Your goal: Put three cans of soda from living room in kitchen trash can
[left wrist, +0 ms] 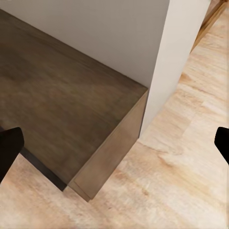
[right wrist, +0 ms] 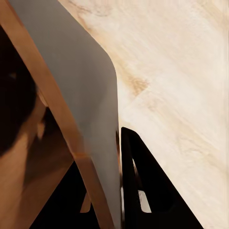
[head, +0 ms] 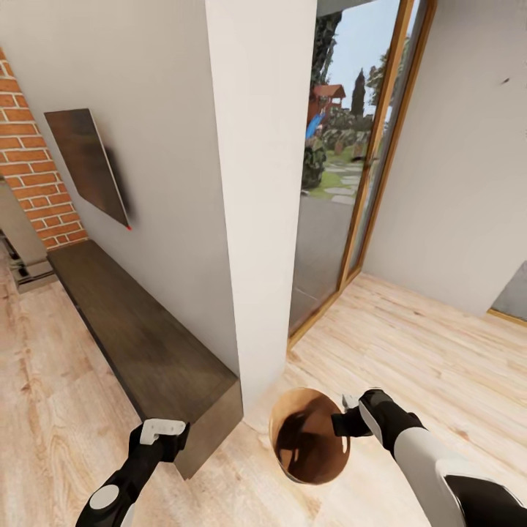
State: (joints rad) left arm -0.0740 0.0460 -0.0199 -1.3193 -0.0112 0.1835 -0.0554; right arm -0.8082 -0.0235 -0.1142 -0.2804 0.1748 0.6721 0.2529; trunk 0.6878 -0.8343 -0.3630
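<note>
Pale wood plank floor (head: 424, 329) runs under us, with a white pillar (head: 260, 183), a dark low cabinet (head: 139, 344) and a wall TV (head: 88, 165) by red brick (head: 29, 161). We carry the tash can (head: 311, 435) with our right pincer (head: 344, 423) clamped on its rim; no soda cans show inside, so we judge the job barely begun. Our left pincer (head: 162, 432) hangs apart, holding nothing. We read no writing anywhere

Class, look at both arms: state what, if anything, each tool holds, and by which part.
The right tool holds the trash can by its rim, with the wall between its fingers. The left tool is open and holds nothing.
</note>
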